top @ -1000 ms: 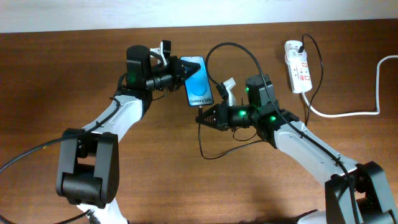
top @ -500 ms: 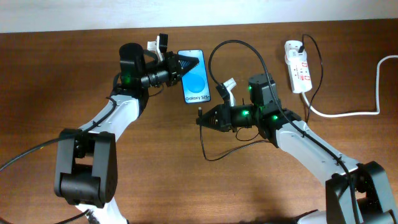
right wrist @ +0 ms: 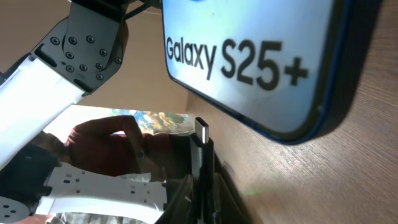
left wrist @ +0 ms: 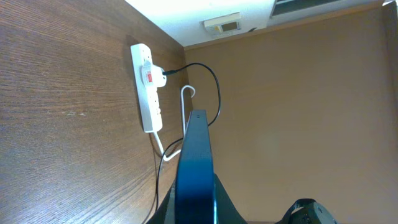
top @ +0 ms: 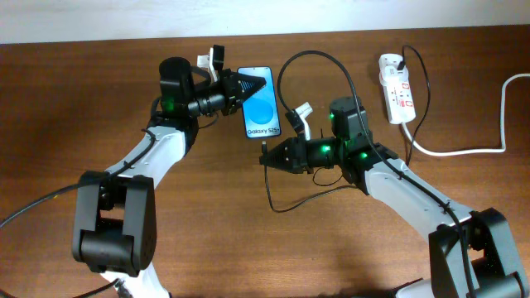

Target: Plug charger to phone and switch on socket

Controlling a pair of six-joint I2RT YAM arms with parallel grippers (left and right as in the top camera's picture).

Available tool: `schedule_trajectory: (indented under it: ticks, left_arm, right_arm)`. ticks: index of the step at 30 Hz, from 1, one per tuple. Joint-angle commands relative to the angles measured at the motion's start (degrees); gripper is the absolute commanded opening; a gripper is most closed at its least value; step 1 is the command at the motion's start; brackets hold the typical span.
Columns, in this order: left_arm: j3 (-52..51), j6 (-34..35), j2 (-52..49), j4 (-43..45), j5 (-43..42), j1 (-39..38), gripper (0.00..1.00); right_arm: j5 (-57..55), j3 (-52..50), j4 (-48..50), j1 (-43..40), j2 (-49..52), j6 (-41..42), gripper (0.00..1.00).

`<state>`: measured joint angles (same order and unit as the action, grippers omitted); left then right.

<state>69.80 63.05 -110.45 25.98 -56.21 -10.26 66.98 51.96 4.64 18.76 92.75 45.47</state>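
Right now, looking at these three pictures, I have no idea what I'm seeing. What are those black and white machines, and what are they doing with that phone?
They are two robot arms at a wooden table, each ending in a two-finger gripper. The wide picture looks down from above; the other two come from small cameras on each wrist.

The left gripper is shut on the phone, gripping it at its top end. From that wrist's camera you see the phone edge-on.

The right gripper is shut on the charger, a thin black cable. Its wrist camera shows the plug tip just short of the phone's bottom edge, not yet in.

The white socket lies at the far right of the table, with the charger's other end plugged into it.
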Motion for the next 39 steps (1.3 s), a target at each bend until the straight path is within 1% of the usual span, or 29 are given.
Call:
schedule_trajectory:
  ticks: [1, 17, 39]
  left_arm:
    - [0.3, 0.7, 1.7, 0.6, -1.5, 0.3, 0.0]
    - [0.3, 0.7, 1.7, 0.6, -1.6, 0.3, 0.0]
    - [0.3, 0.7, 1.7, 0.5, -3.0, 0.2, 0.0]
  right_arm:
    - [1.4, 1.0, 0.3, -0.4, 0.3, 0.1, 0.04]
    - [-2.3, 1.0, 0.3, -0.4, 0.3, 0.1, 0.04]
    - [-2.8, 1.0, 1.0, -0.4, 0.5, 0.1, 0.04]
